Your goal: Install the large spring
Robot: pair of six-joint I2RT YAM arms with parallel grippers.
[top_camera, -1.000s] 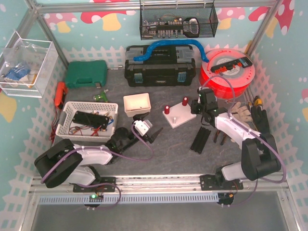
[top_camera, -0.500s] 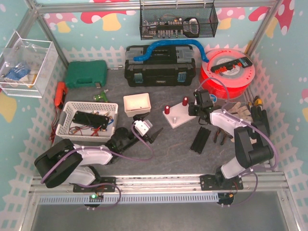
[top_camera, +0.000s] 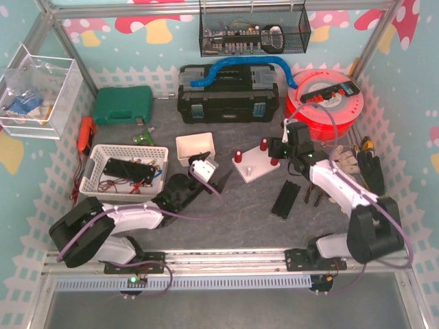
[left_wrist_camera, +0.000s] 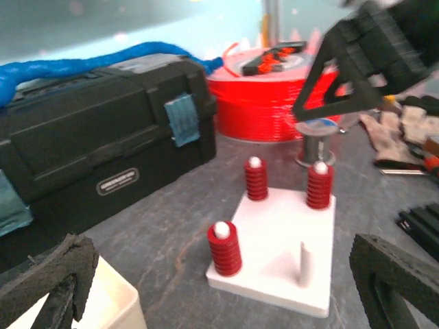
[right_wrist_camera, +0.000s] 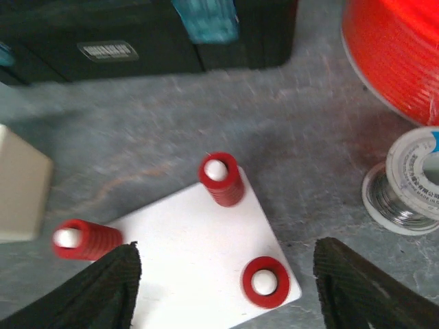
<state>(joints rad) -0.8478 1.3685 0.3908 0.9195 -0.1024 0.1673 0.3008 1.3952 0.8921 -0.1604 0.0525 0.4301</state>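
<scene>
Three springs (right_wrist_camera: 221,179) are seen upright on the plate (right_wrist_camera: 185,267) mid-table — one peg (left_wrist_camera: 302,264) is bare (the large one cannot be singled out). The right gripper (right_wrist_camera: 225,288), nearer, is poised directly above, pointed down, spread wide and empty; the left gripper (left_wrist_camera: 219,288), even wider, is aimed from the near edge.

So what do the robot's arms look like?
Both the left arm and right arm are white tubes with chunky black joints, and a purple cable loops along each. The left claw and right claw are black, with triangle-shaped fingers and rough pads.
</scene>
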